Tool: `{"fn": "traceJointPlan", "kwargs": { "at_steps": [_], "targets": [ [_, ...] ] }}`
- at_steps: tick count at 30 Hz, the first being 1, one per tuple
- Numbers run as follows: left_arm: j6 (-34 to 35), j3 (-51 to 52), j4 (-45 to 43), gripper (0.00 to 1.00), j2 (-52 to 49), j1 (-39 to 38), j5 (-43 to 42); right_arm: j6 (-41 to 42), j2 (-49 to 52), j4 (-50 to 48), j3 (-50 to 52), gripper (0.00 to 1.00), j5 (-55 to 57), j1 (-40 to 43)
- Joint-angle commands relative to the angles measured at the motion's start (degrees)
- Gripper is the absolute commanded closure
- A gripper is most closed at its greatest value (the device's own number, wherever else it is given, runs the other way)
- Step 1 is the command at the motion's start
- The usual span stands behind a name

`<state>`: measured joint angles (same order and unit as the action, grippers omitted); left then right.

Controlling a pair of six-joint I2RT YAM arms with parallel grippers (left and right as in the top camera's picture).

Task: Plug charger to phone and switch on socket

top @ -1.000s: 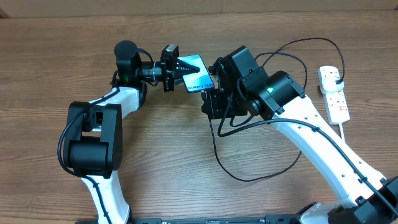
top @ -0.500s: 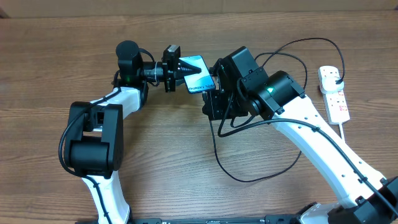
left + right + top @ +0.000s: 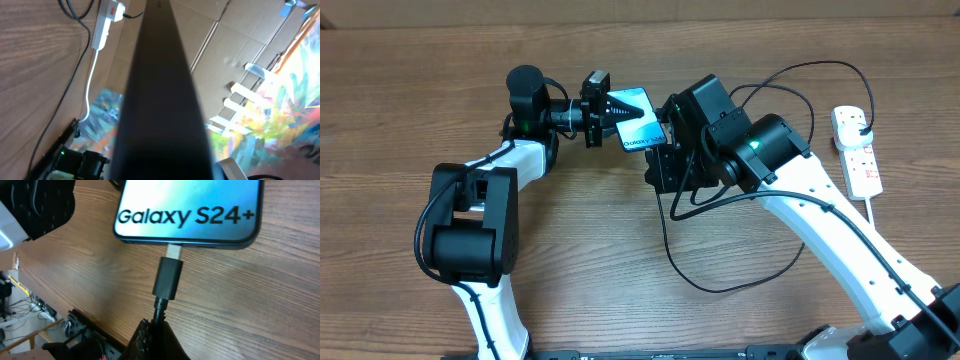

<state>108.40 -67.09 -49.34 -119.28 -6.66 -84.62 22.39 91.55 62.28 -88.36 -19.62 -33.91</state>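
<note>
The phone (image 3: 638,122) with a light blue screen reading "Galaxy S24+" (image 3: 187,210) is held at its far end by my left gripper (image 3: 612,111), which is shut on it; its dark edge fills the left wrist view (image 3: 160,100). My right gripper (image 3: 157,330) is shut on the black charger cable just behind the connector (image 3: 167,277). The connector's metal tip touches the phone's bottom edge at the port. The cable (image 3: 720,285) loops over the table to its plug in the white socket strip (image 3: 855,150) at the right.
The socket's thick white cord (image 3: 875,215) runs off toward the front right. The right arm (image 3: 820,230) crosses the table's right half. The left arm (image 3: 480,220) stands at the left. Cardboard walls lie beyond the far edge.
</note>
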Motion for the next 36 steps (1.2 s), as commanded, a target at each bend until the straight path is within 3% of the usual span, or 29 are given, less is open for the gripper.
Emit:
{"fn": "traceJointPlan", "kwargs": {
  "at_steps": [1, 13, 17, 28, 36],
  "targets": [
    [-5.5, -0.6, -0.8, 0.96, 0.8, -0.7, -3.3, -2.0, -1.5, -2.1, 0.2, 0.96, 1.8, -0.2],
    [0.5, -0.6, -10.7, 0.96, 0.8, -0.9, -4.8, -3.0, -1.4, -2.8, 0.2, 0.96, 4.6, -0.2],
    [0.2, -0.6, -11.1, 0.96, 0.8, -0.9, -4.9, -3.0, -1.4, -3.5, 0.2, 0.84, 4.6, -0.2],
    [-17.4, -0.6, -11.1, 0.96, 0.8, -0.4, -2.1, -3.0, -1.4, 1.3, 0.2, 0.63, 6.7, -0.2],
    [-21.6, -0.6, -11.1, 0.96, 0.8, -0.4, 0.7, -2.9, -1.4, 3.3, 0.7, 0.56, 9.1, -4.4]
  ]
}}
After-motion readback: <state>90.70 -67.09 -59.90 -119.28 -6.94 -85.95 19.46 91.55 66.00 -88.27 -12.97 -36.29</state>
